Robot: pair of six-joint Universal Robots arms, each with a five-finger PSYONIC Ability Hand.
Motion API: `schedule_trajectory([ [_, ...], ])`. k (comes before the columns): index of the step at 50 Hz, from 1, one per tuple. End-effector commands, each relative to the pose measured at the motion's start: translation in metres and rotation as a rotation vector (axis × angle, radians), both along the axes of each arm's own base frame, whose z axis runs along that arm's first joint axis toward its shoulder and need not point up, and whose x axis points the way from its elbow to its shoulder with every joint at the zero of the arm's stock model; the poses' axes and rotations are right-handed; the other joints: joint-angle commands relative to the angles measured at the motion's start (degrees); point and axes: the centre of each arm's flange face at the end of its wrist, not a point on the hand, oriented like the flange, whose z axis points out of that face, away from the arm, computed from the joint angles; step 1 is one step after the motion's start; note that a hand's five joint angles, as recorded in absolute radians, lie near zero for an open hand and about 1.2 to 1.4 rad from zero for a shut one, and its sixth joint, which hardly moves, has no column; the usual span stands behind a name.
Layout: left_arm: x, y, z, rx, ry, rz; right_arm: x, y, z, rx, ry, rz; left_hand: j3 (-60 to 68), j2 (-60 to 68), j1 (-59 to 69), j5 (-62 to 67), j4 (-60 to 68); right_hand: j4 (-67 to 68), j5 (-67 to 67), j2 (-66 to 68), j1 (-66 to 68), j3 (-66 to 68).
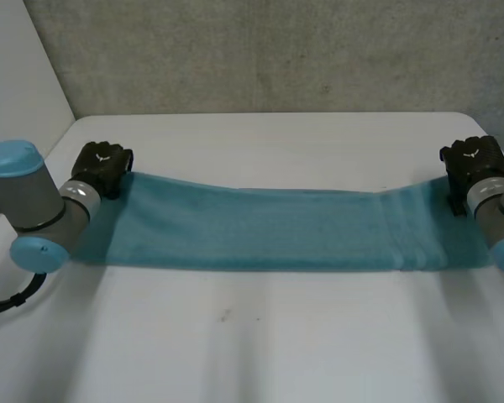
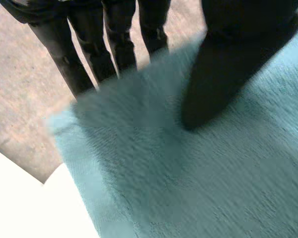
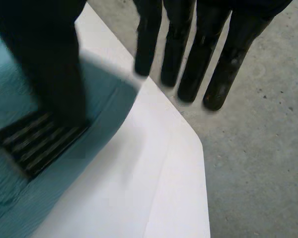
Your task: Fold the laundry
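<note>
towel (image 1: 260, 231) stretched across table (image 1: 260, 336) mid-frame | left hand (image 1: 102, 168) pinches upper-left corner | right hand (image 1: 473, 164) pinches upper-right corner | risk: a shallow pinch may slip, dropping a corner and skewing the fold

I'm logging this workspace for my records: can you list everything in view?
towel: one, teal, stretched across the table between the hands
table: one, white, under the towel
wall: one, grey, behind the table
floor: grey, past the table's corner, beyond the right hand's fingertips
left arm: one, grey with light-blue caps, at the towel's left end
right arm: one, grey, at the towel's right end
left hand: one, black, pinching the towel's far left corner
right hand: one, black, pinching the far right corner
</note>
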Motion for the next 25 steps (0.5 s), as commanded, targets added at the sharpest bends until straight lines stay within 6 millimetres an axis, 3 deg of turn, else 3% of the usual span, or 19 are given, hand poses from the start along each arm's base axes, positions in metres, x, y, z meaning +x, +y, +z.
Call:
schedule_trajectory([
  [1, -0.013, 0.011, 0.002, -0.039, 0.005, -0.03, -0.002, 0.003, 0.002, -0.009, -0.029, -0.056, -39.28, -39.1, -37.48, -39.22, -39.14, -36.92, -37.25, -36.14, -26.51, -36.72],
  [5, -0.015, 0.019, 0.007, -0.034, 0.005, -0.035, -0.004, 0.008, 0.02, -0.03, -0.065, -0.061, -39.28, -39.1, -37.48, -39.22, -39.14, -36.92, -37.25, -36.14, -26.51, -36.72],
  [7, -0.013, 0.028, 0.014, -0.03, 0.003, -0.033, -0.008, 0.019, 0.046, -0.069, -0.087, -0.065, -39.28, -39.1, -37.48, -39.22, -39.14, -36.92, -37.25, -36.14, -26.51, -36.72],
  [10, -0.013, 0.034, 0.02, -0.028, 0.004, -0.033, -0.008, 0.026, 0.054, -0.072, -0.094, -0.056, -39.28, -39.1, -37.48, -39.22, -39.14, -36.92, -37.25, -36.14, -26.51, -36.72],
  [12, -0.01, 0.048, 0.033, -0.031, 0.008, -0.034, -0.005, 0.043, 0.061, -0.044, -0.096, -0.016, -39.28, -39.1, -37.48, -39.22, -39.14, -36.92, -37.25, -36.14, -26.51, -36.72],
  [16, -0.006, 0.066, 0.046, -0.029, 0.019, -0.035, -0.003, 0.065, 0.063, 0.03, -0.095, 0.038, -39.28, -39.1, -37.48, -39.22, -39.14, -36.92, -37.25, -36.14, -26.51, -36.72],
  [18, -0.005, 0.076, 0.052, -0.031, 0.022, -0.034, -0.012, 0.081, 0.058, 0.126, -0.104, 0.046, -39.28, -39.1, -37.48, -39.22, -39.14, -36.92, -37.25, -36.14, -26.51, -36.72],
  [20, -0.001, 0.095, 0.058, -0.02, 0.029, -0.033, -0.021, 0.087, 0.052, 0.176, -0.111, 0.033, -39.28, -39.1, -37.48, -39.22, -39.14, -36.92, -37.25, -36.14, -26.51, -36.72],
  [21, -0.001, 0.095, 0.058, -0.02, 0.029, -0.033, -0.021, 0.087, 0.052, 0.176, -0.111, 0.033, -39.28, -39.1, -37.48, -39.22, -39.14, -36.92, -37.25, -36.14, -26.51, -36.72],
  [25, 0.003, 0.12, 0.061, 0.017, 0.085, -0.025, -0.038, 0.1, 0.037, 0.266, -0.131, 0.012, -39.28, -39.1, -37.48, -39.22, -39.14, -25.96, -26.29, -25.19, -15.55, -25.76],
])
